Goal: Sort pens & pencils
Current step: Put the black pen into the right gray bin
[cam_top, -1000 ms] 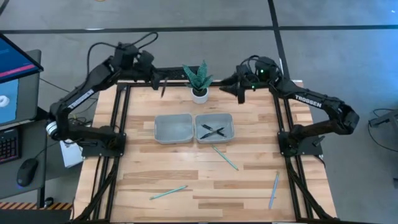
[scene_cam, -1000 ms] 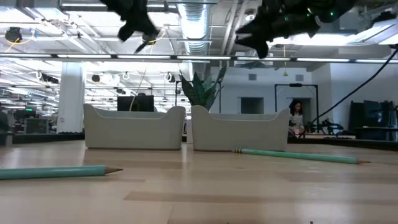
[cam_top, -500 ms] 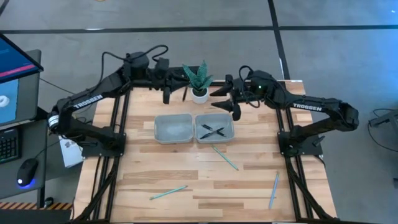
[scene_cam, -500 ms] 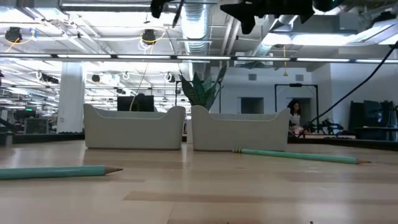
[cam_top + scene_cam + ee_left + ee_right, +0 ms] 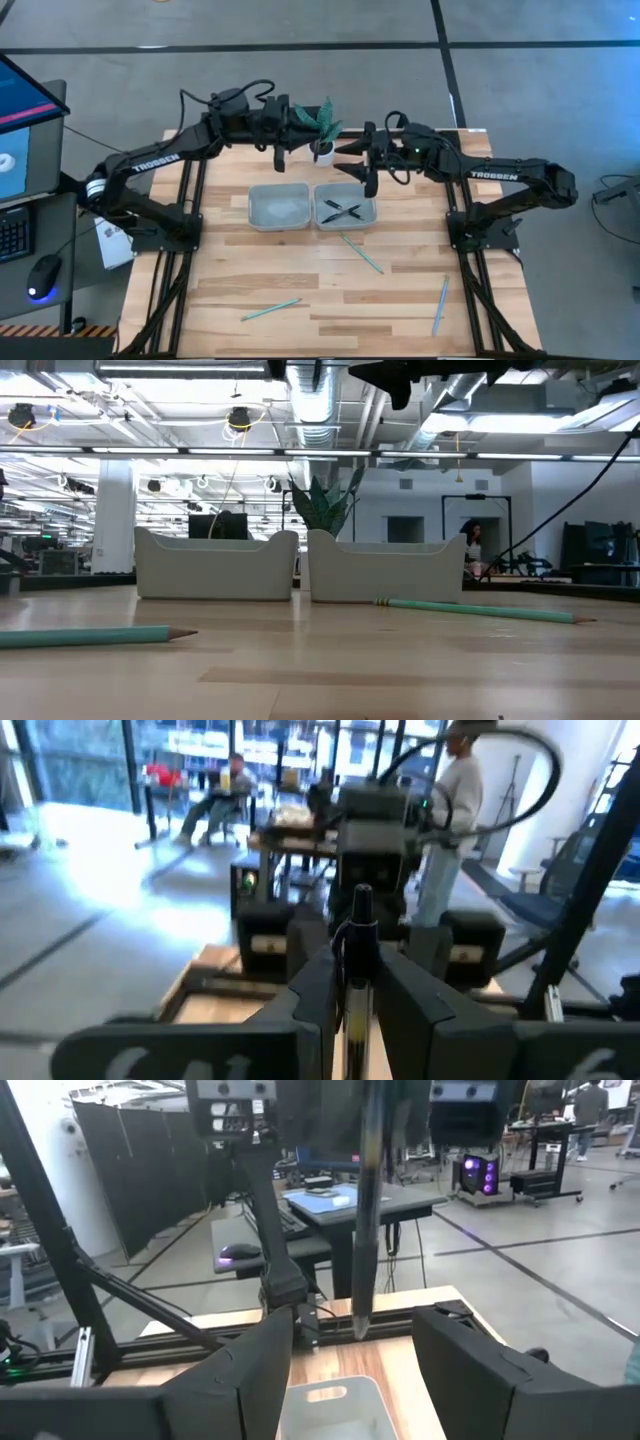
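High view: my left gripper [image 5: 283, 152] clamped on pen [image 5: 296, 150] above far table edge; two pens [image 5: 342, 210] in right tray [image 5: 345, 206]; pencils [image 5: 360, 253] loose nearer.
Left wrist: pen upright between fingers.
Right wrist: my right gripper [image 5: 352, 1380] spread apart, empty.
Risk: grippers close together, could collide; pen could slip.

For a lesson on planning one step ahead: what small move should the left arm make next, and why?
Probably shift the left gripper toward the open right one, still high, to hand the pen over. It is clamped on a dark pen high up by the plant, beyond the trays; the left tray looks empty, while two pens already lie crossed in the right one. The open right gripper hovers nearby, so go carefully.
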{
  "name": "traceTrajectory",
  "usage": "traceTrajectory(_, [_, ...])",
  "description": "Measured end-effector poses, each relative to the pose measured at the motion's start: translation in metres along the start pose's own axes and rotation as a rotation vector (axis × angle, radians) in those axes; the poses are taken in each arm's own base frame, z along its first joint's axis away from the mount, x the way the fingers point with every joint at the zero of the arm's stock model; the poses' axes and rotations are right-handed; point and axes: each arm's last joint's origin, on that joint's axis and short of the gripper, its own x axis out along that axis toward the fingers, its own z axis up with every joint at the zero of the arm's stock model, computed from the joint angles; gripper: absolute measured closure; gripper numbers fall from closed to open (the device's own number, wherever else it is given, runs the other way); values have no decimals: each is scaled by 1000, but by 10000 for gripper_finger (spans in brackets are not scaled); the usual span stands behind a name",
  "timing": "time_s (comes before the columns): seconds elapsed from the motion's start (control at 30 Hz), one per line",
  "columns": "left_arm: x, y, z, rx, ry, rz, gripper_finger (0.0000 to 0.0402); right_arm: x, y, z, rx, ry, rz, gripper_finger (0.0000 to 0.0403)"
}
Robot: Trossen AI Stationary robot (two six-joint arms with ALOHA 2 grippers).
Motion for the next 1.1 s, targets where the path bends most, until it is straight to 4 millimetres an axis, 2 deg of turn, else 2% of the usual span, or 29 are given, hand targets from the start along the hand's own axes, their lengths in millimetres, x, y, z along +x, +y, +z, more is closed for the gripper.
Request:
traceTrajectory(0.2, [12,1,-1,14,-54,-24,360,0,1,0,-10,-1,3,175])
traceTrajectory(0.47, [33,8,-15,-39,-62,-70,360,0,1,2,-18,-26,1,176])
traceTrajectory(0.77, [32,5,-9,-52,-107,-128,360,0,-1,3,-18,-32,-56,176])
traceTrajectory(1.1, [32,5,-7,-12,-139,-105,360,0,-1,7,9,-70,-53,177])
